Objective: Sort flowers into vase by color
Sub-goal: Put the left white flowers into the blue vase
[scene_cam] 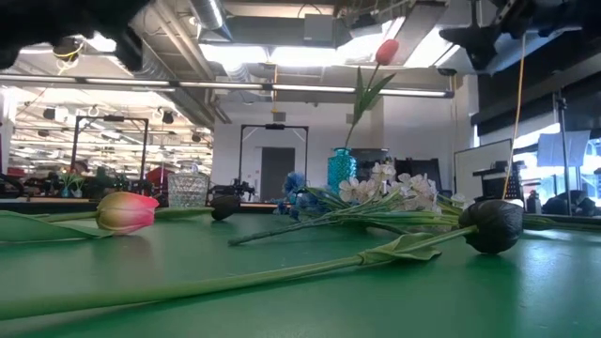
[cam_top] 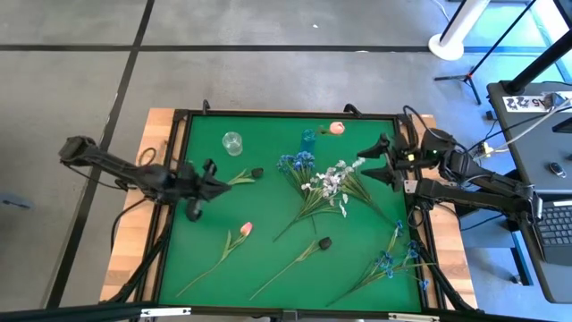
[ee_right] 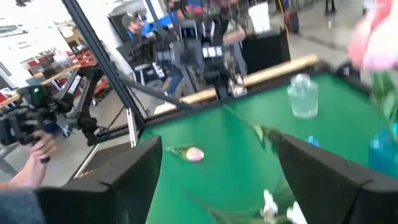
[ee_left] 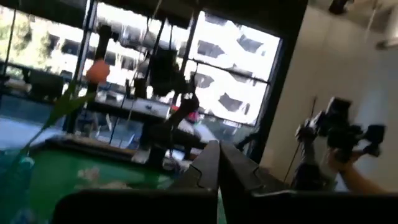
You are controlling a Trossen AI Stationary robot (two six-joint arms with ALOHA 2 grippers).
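Observation:
My left gripper hovers shut over the table's left part, just left of a dark tulip bud that lies flat; its fingers hold nothing. My right gripper is open at the right, beside the blue vase, where a pink tulip stands on its stem. A blue cluster, white sprays, another pink tulip, a second dark bud and more blue flowers lie on the green mat. The clear glass vase stands without flowers.
A raised black frame borders the green mat. Bare mat lies between the glass vase and the left edge. A person's hand with a camera rig shows beyond the near side. A desk with a laptop stands to the right.

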